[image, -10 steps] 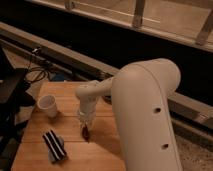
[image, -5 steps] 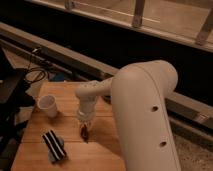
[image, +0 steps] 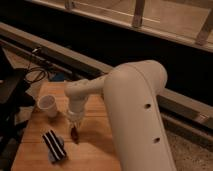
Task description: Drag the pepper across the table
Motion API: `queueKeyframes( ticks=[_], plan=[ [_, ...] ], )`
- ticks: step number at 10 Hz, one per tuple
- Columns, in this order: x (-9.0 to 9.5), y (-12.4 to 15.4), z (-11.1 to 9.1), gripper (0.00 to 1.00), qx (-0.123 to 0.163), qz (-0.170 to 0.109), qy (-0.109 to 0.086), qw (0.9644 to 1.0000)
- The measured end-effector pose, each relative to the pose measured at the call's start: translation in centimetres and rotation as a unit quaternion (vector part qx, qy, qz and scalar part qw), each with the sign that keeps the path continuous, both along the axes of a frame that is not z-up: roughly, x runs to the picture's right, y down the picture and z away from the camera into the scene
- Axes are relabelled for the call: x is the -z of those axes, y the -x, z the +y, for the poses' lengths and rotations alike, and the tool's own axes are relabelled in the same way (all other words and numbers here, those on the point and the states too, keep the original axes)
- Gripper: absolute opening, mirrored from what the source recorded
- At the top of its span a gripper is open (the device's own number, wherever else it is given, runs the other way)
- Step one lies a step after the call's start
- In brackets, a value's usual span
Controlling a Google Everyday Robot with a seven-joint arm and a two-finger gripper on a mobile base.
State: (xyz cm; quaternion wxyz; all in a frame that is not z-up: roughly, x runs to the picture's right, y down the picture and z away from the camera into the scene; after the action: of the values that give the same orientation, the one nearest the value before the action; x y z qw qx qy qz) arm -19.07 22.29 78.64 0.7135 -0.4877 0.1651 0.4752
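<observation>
The square light-brown wooden butcher-block table (image: 95, 145) served as the landmark for everything else. The robot's bulky white arm (image: 135, 110) reached over the table's right side toward its middle, ending in the gripper (image: 74, 123), which pointed down just above the tabletop. The small slim dark-red chili pepper (image: 75, 134) hung just above the wood near the middle of the table, held in the gripper. The fingers were clenched on the pepper. A white cup (image: 48, 105) stood upright toward the table's far left corner, apart from the pepper. A black-and-white striped cloth (image: 54, 145), bunched up, lay near the table's left edge, closer to the camera, just beside the pepper on its left.
</observation>
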Motion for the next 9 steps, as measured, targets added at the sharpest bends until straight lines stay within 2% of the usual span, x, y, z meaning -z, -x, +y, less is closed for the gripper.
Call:
queueKeyframes(
  ticks=[4, 9],
  plan=[
    [0.0, 1.8, 0.6, 0.20, 0.007, -0.031, 0.022, 0.9993],
    [-0.2, 4.3, 1.0, 0.20, 0.016, -0.068, 0.039, 0.9968]
  ],
)
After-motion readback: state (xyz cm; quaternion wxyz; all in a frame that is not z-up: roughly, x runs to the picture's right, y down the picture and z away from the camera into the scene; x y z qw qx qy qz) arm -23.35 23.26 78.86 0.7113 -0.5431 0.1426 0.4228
